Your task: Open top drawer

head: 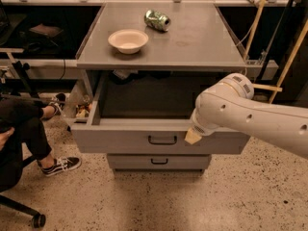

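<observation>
Under the grey cabinet top [202,42], the top drawer [120,141] stands pulled well out, its deep box showing. The gripper [193,136] sits against the drawer's front edge, right of the black handle [162,139]; how wide it stands I cannot tell. A green can [157,19], label unreadable, lies beside a bowl [128,40]

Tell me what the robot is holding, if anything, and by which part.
Cannot be told: the gripper sits at the top drawer front, right of its handle, largely hidden by the arm. The handle is untouched.
</observation>
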